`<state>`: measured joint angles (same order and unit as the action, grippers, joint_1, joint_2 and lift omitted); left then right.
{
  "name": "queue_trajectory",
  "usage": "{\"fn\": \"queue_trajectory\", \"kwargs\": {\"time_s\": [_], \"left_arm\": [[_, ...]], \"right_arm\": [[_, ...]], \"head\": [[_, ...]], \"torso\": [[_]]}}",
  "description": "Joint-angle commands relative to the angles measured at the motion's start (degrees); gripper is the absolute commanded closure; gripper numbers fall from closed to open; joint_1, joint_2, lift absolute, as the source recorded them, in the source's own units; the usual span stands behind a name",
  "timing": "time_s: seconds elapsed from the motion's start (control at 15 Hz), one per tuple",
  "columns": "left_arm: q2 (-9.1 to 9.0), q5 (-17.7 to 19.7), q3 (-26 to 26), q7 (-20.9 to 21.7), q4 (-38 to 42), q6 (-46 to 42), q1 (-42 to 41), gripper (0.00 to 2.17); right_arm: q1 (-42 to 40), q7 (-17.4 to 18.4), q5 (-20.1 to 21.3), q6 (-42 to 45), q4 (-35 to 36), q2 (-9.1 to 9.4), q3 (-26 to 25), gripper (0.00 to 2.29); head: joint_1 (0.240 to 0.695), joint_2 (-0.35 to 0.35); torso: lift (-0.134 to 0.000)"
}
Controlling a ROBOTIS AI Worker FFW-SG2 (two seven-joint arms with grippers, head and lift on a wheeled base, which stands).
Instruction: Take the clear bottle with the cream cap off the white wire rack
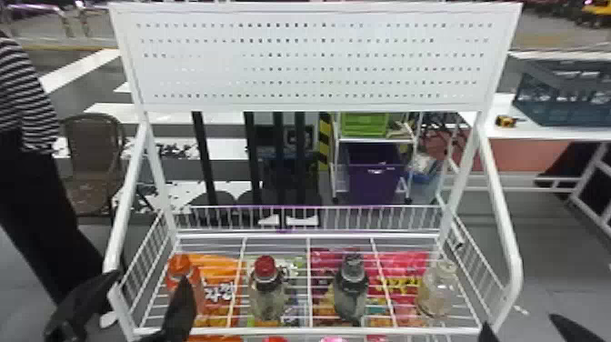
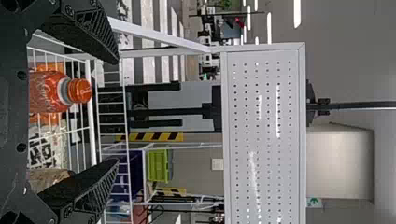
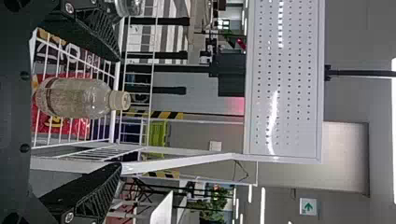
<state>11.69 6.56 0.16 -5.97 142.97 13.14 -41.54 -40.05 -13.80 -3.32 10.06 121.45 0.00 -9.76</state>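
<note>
If the right hand (image 3: 119, 112), empty with its fingers spread wide, goes straight in from the front, its outer finger could catch on the side rail (image 1: 507, 204) of the white wire rack (image 1: 309, 330), and a jolt or a lopsided squeeze could tip the clear bottle (image 3: 74, 98) standing upright at the rack's right end. The left hand (image 2: 116, 111) is wide open too, holding nothing, in front of the orange bottle (image 2: 46, 91). The right wrist view makes the cream cap (image 3: 120, 100) plain, hard to pick out from the head, whose view instead lays out the row of four bottles.
</note>
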Motion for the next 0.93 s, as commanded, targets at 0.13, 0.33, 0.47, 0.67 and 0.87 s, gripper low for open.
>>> {"fn": "queue_trajectory", "kwargs": {"time_s": [0.13, 0.33, 0.47, 0.67, 0.87], "left_arm": [[0.0, -2.5, -2.4, -0.3, 1.2, 5.6, 0.8, 0.14], [0.09, -3.0, -3.3, -0.4, 1.7, 9.7, 2.6, 0.14], [0.09, -3.1, -3.7, -0.4, 1.7, 10.7, 3.3, 0.14], [0.09, -3.1, -3.7, -0.4, 1.4, 12.7, 4.1, 0.14], [0.17, -3.0, -3.8, -0.4, 0.6, 13.7, 5.4, 0.14]], "right_arm": [[12.1, 1.3, 1.8, 6.3, -19.2, 0.05, 3.1, 0.1], [18.6, 4.3, 3.8, 7.7, -27.8, 0.05, 3.9, 0.11], [21.7, 4.5, 4.3, 7.7, -31.8, 0.05, 4.0, 0.11], [26.0, 4.5, 4.3, 7.2, -36.3, 0.05, 4.0, 0.11], [30.0, 4.4, 4.0, 6.1, -39.2, 0.05, 4.0, 0.11]], "head": [[0.499, 0.0], [0.499, 0.0], [0.499, 0.0], [0.499, 0.0], [0.499, 0.0]], "torso": [[0.0], [0.0], [0.0], [0.0], [0.0]]}}
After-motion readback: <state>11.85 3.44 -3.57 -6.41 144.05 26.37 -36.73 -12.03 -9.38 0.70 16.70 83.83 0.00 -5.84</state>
